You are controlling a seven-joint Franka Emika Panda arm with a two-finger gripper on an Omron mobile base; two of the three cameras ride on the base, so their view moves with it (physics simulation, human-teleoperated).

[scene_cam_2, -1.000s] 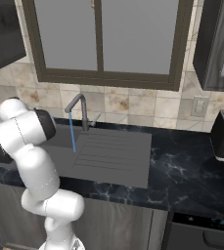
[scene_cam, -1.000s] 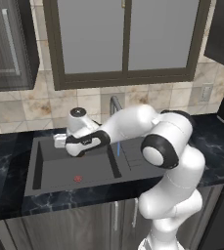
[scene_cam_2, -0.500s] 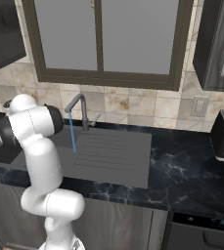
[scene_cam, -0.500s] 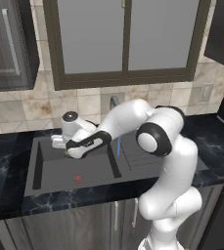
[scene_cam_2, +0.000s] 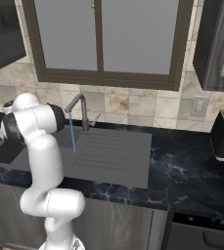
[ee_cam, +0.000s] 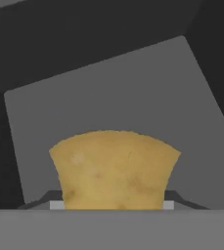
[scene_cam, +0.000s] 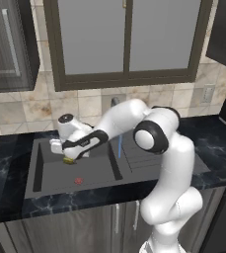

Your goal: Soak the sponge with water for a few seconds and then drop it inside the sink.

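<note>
Claw (scene_cam: 68, 157) clenched on sponge (scene_cam: 68, 159), hung over left part of sink (scene_cam: 45, 182) basin, well apart from water (scene_cam: 119, 147) stream. Judged step: drop phase, sponge not yet released. Next move called for opening claw above basin floor.

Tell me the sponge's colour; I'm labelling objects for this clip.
Yellow-tan with faint darker mottling; the sponge shows best in the hand view, held in the gripper.

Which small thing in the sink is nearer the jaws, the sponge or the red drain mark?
The sponge, the yellow-tan block held right in the jaws above the basin; the red drain mark lies lower on the sink floor.
</note>
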